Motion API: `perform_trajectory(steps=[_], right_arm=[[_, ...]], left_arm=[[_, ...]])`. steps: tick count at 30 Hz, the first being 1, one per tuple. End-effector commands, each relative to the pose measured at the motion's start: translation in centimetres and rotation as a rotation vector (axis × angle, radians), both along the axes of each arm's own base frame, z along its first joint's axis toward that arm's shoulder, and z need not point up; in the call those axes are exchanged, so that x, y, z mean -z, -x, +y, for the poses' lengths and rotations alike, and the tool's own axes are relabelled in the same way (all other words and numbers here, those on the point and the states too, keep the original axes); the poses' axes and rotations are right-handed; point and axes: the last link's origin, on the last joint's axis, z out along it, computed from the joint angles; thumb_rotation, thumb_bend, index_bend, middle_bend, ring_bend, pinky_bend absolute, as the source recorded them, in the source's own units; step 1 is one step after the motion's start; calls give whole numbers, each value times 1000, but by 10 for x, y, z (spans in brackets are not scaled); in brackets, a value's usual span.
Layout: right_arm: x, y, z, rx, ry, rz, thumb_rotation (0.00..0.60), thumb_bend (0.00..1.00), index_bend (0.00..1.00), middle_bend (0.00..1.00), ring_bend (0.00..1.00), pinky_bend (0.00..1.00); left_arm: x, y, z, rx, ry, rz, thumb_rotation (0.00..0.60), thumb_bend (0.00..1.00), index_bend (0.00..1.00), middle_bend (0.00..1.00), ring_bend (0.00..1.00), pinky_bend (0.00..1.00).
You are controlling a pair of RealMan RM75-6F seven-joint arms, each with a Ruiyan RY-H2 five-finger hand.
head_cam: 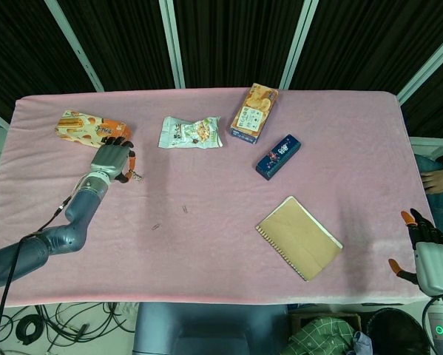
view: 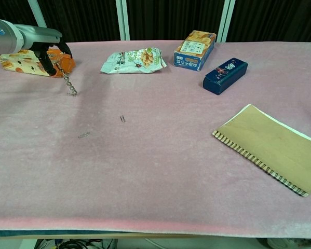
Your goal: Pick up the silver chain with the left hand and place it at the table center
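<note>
My left hand (head_cam: pixel 112 158) is over the left part of the pink table (head_cam: pixel 221 244) and holds the silver chain (head_cam: pixel 134 176), which hangs from its fingertips. In the chest view the left hand (view: pixel 45 51) is at the far left and the silver chain (view: pixel 69 86) dangles below it, its lower end close to the cloth. My right hand (head_cam: pixel 428 251) stays off the table's right edge with its fingers spread and nothing in it; the chest view does not show it.
An orange snack pack (head_cam: pixel 84 126) lies just behind the left hand. A white snack bag (head_cam: pixel 190 133), an orange box (head_cam: pixel 254 112) and a dark blue box (head_cam: pixel 278 156) sit toward the back. A brown spiral notebook (head_cam: pixel 298 237) lies at right. Small clips (view: pixel 122 119) lie mid-left.
</note>
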Motion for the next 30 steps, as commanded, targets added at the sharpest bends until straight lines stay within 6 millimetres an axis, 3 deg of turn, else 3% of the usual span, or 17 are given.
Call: perform_trajectory(steps=[1, 8, 12, 18, 30], right_arm=[[0, 0, 0, -1, -2, 0, 600, 143, 43, 20, 87, 174], [0, 0, 0, -2, -4, -2, 600, 143, 43, 20, 87, 174], [0, 0, 0, 0, -4, -1, 600, 143, 43, 20, 87, 173], [0, 0, 0, -1, -4, 0, 600, 143, 43, 20, 86, 174], [0, 0, 0, 2, -2, 0, 600, 143, 43, 19, 86, 174]], left_arm=[[-1, 2, 0, -5, -4, 2, 600, 443, 569, 154, 0, 0], [-2, -3, -2, 7, -6, -8, 600, 443, 569, 154, 0, 0], [-2, -25, -12, 77, 18, -56, 600, 443, 569, 154, 0, 0], [2, -43, -27, 142, 56, -116, 600, 443, 569, 154, 0, 0], [30, -76, -45, 240, 157, -208, 600, 443, 569, 154, 0, 0]])
